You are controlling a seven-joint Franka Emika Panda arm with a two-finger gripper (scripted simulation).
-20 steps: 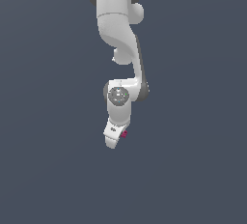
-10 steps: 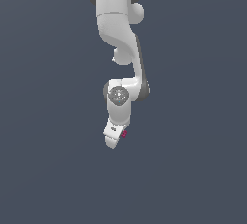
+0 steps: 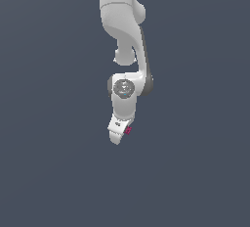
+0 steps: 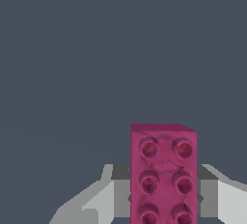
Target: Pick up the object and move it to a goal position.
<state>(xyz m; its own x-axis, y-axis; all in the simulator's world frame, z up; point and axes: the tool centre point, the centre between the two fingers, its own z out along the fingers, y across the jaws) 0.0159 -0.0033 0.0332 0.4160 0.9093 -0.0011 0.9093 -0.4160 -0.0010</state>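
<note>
One magenta studded block (image 4: 163,175) clamped between both fingers (image 4: 226,201) of the end effector (image 3: 118,134).

Glossy white rounded arm (image 3: 123,20), grey metallic joint disc (image 3: 123,88), dark seams.

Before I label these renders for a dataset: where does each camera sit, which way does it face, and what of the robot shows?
Exterior view: off the arm, its position unknown; it faces the white arm, cut off at the top, with the gripper lowest and a speck of the pink block.
Wrist view: on the wrist, looking along the jaws; grey fingers flank the studded block.
Both views share the block and the gripper.
</note>
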